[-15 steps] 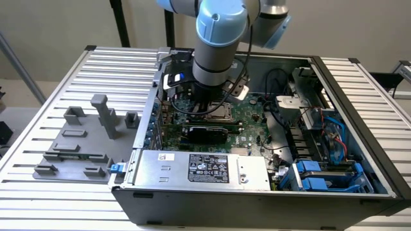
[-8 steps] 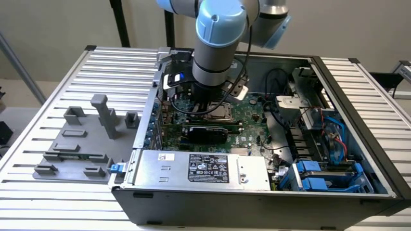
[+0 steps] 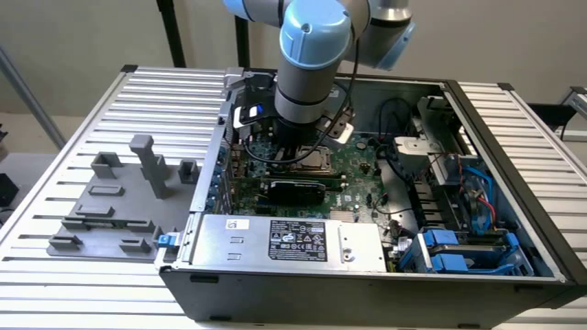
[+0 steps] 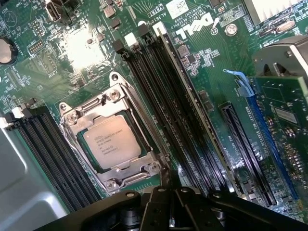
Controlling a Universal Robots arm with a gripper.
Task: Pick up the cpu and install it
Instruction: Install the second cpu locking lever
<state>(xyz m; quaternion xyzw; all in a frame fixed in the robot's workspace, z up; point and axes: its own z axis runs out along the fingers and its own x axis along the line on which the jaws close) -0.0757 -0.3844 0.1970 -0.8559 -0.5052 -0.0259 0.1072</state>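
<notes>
The gripper (image 4: 171, 211) hangs inside the open computer case (image 3: 513, 117), just above the motherboard (image 4: 211, 62), with its black fingers pressed together and nothing between them. The cpu (image 4: 117, 141) lies flat in the socket (image 4: 111, 139) directly ahead of the gripper's tip and a little to one side of it, its silver-beige lid with printed lettering facing up and the metal retention frame standing around it on all sides. The gripper is near the cpu but apart from it, not touching it. Black memory slots (image 4: 163, 106) run past the socket on the side nearer the gripper's centre line, and further black slots (image 4: 53, 159) run on the socket's other side. In the exterior view the arm (image 3: 312, 62) comes straight down over the board, with the grey labelled power supply (image 3: 293, 240) lying below the gripper toward the case's front edge, and a grey fixture block (image 3: 115, 206) rests on the ribbed counter (image 3: 55, 172) outside the case.
</notes>
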